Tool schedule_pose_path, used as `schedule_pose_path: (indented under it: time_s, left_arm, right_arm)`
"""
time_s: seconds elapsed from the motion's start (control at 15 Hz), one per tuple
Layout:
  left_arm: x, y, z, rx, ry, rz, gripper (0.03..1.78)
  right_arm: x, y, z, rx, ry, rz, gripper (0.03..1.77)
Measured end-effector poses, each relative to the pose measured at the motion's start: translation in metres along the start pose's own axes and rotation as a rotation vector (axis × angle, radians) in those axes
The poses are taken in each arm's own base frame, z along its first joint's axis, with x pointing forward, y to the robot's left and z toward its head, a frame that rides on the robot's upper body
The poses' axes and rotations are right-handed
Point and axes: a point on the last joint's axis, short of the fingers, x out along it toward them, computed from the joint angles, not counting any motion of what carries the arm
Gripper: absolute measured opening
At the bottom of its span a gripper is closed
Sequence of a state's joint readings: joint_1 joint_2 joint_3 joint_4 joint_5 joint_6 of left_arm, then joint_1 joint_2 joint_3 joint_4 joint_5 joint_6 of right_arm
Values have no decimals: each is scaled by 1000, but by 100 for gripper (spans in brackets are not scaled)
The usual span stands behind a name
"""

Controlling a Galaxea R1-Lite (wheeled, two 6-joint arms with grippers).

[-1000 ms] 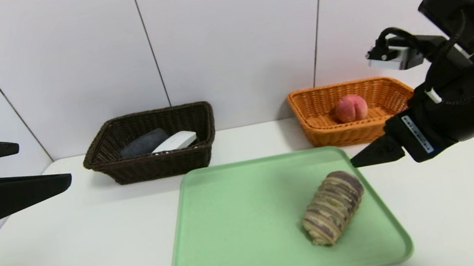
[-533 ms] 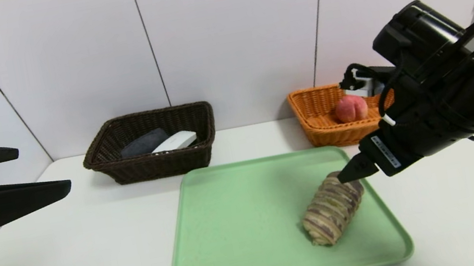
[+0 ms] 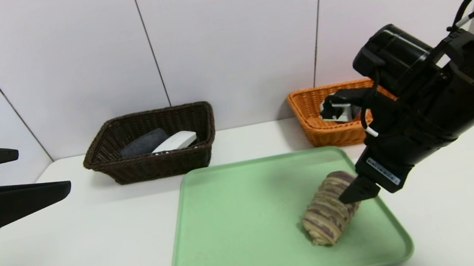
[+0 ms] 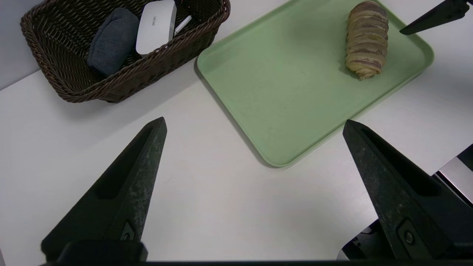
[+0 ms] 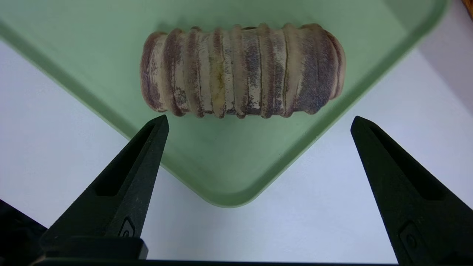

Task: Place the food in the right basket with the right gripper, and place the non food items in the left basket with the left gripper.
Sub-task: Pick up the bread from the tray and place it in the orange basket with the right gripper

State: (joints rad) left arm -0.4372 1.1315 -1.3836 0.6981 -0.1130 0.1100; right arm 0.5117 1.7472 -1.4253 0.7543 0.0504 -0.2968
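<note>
1 striped oval bread roll [image 3: 329, 214] left on the green rectangular plastic tray [image 3: 244, 229]; black two-finger R tool [image 5: 259, 116] now lower, by tray's R side, wide open, nothing held. Prob. lining up for the last pick.

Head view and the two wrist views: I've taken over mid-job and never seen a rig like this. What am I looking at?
It's a two-armed robot. The head view looks down over the white table; each wrist view comes from that arm's own camera.

A brown-and-cream striped oval bread roll lies on a flat green tray. Behind it stand an orange woven basket and a dark brown woven basket holding a rolled dark grey cloth, a white rounded block and a slim white pen.

The right end effector is open above the tray; the left end effector is open over the table. Neither holds anything.
</note>
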Motion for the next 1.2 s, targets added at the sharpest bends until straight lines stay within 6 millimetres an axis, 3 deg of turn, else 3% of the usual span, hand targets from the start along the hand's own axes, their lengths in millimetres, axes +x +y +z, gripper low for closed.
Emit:
schedule_pose_path:
  time_s: [0.4, 0.93, 1.2]
  left_arm:
    - [-1, 0, -1, -4, 2, 3, 169]
    - [2, 1, -4, -10, 17, 14, 169]
    - [3, 2, -5, -13, 23, 19, 169]
  right_arm:
    - [24, -7, 3, -382, 29, 81, 169]
    - [44, -28, 12, -734, -30, 156, 169]
    - [37, -34, 16, -818, 25, 213, 169]
